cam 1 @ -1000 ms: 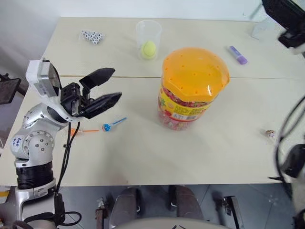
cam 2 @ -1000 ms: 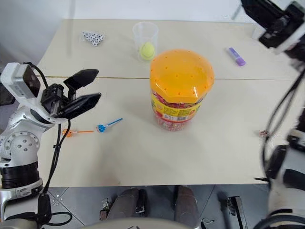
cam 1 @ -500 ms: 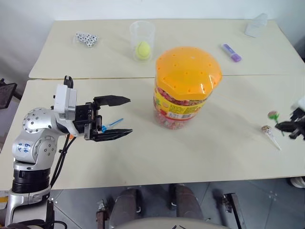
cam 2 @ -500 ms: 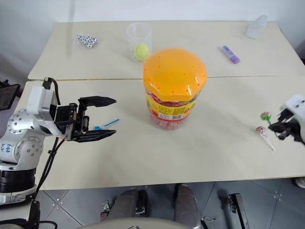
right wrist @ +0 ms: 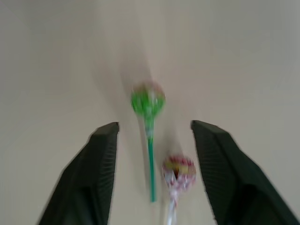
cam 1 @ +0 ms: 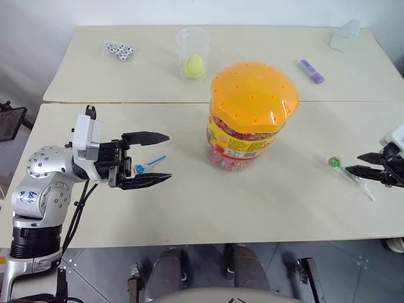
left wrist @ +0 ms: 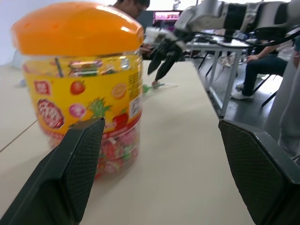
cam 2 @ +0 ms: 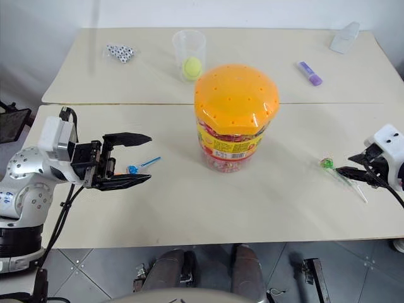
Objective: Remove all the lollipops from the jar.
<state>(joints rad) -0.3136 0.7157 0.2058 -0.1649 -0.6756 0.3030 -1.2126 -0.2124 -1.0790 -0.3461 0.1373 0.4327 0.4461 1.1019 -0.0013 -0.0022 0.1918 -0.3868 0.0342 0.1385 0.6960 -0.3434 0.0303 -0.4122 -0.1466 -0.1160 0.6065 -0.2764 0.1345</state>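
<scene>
The jar (cam 1: 252, 113), a clear tub of wrapped candy with a holed orange lid, stands at mid-table. My right gripper (cam 1: 353, 162) is open, low over the table's right side. A green lollipop (right wrist: 148, 99) lies loose on the table between its fingers (right wrist: 93, 178). Beside it lies a pink-white lollipop (right wrist: 178, 169). My left gripper (cam 1: 168, 156) is open and level, pointing at the jar (left wrist: 79, 89) from the left, holding nothing. A blue lollipop (cam 1: 140, 168) lies on the table under its fingers.
A clear cup (cam 1: 194, 53) with a yellow ball, several dice (cam 1: 120, 49), a purple marker (cam 1: 312, 71) and a clear object (cam 1: 347, 35) sit on the far table. A seam (cam 1: 126, 102) joins the two tables. People sit at desks (left wrist: 262, 56) beyond.
My right gripper came down from high at the right to the table, opened and let go of the green lollipop. My left gripper sank slightly and turned level.
</scene>
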